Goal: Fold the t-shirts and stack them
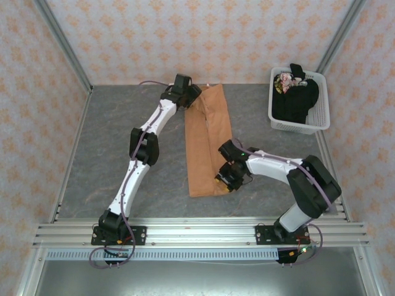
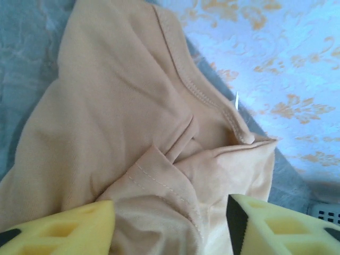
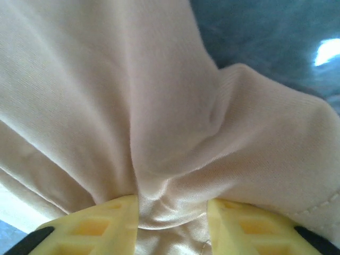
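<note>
The orange-tan cotton t-shirt (image 1: 207,142) lay folded lengthwise on the grey mottled table (image 1: 111,142). The left gripper (image 1: 191,98) was open at its far end and the right gripper (image 1: 227,179) part open at its near end. The black printed t-shirt (image 1: 296,102) sat in the white slatted plastic basket (image 1: 297,127).

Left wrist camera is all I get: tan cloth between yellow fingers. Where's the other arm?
Observer: The right gripper is part open at the near right corner of the same orange-tan cotton t-shirt, which is folded into a long strip.
Operator: Where's mine on it?
Observer: The left gripper is open by the far left corner.
Operator: Any more shirts?
Observer: One black t-shirt with a colourful print, bunched in the white slatted plastic basket at the far right.
</note>
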Robot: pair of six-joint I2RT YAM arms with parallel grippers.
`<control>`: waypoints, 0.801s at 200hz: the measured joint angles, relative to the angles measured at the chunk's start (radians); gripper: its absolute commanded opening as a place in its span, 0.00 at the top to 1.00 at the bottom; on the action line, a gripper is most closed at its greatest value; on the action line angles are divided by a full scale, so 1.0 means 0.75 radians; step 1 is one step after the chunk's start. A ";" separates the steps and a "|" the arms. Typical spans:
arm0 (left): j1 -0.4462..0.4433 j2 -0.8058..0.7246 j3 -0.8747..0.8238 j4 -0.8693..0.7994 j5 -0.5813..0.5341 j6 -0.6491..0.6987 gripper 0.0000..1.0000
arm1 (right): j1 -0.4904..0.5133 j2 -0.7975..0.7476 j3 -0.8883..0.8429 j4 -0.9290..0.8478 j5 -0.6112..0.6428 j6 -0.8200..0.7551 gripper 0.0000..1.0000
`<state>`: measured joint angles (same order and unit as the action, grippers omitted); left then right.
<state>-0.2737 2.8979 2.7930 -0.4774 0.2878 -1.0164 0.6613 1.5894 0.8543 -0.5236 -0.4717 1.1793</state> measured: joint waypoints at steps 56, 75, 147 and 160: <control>0.037 -0.175 -0.046 -0.166 -0.066 0.098 0.29 | -0.002 -0.068 0.162 -0.191 0.075 -0.060 0.43; 0.040 -0.410 -0.226 -0.254 -0.086 0.156 0.30 | -0.019 -0.173 0.218 -0.292 0.117 -0.113 0.42; -0.142 -1.449 -1.648 -0.294 0.127 0.234 0.42 | -0.325 -0.446 0.239 -0.496 0.183 -0.522 0.47; -0.241 -1.535 -1.921 -0.283 0.187 0.211 0.42 | -0.358 -0.436 0.212 -0.506 0.157 -0.615 0.48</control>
<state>-0.4541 1.7470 1.3525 -0.6899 0.4282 -0.8585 0.3931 1.2625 1.0130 -0.9028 -0.3542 0.7181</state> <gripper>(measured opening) 0.582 0.528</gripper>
